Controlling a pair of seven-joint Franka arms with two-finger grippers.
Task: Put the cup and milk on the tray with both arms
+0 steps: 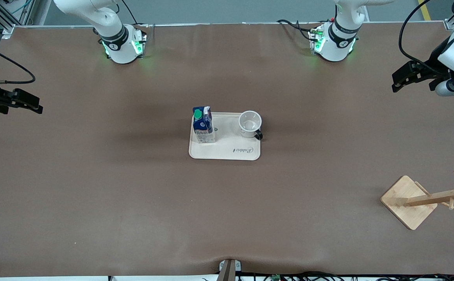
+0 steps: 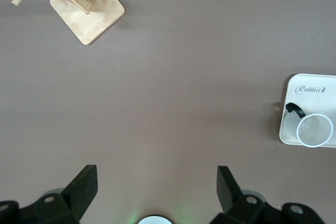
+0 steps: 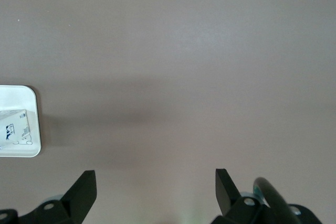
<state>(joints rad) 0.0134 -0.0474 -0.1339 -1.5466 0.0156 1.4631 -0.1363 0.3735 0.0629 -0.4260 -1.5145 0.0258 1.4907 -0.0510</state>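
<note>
Left wrist view showed the left gripper (image 2: pixel 157 187) with its fingers (image 2: pixel 84 184) spread wide and nothing between them, hanging over bare worktop (image 2: pixel 173 93) at that arm's end. The right gripper (image 3: pixel 156 190) was the same at its own end: fingers (image 3: pixel 84 187) parted, empty, brown surface below. Both arms looked parked, well apart from the goods.

Out in the middle sat the tray (image 1: pixel 227 153). The milk (image 1: pixel 203 125) stood upright on it at the corner toward the right arm's end, farther from the front camera. The cup (image 1: pixel 250 124) stood mouth-up at the corner toward the left arm's end, its handle (image 1: pixel 258 135) sticking out past the tray's edge. To my eye the job looked done.

What could spoil it from there, I reckoned, was any needless return. The carton was tall and narrow, so a brushing finger would tip it. The cup sat right at the rim, so a nudge could push it off. The wooden rack (image 1: pixel 422 199) stood near the left arm's end and could be clipped by a low sweep.
</note>
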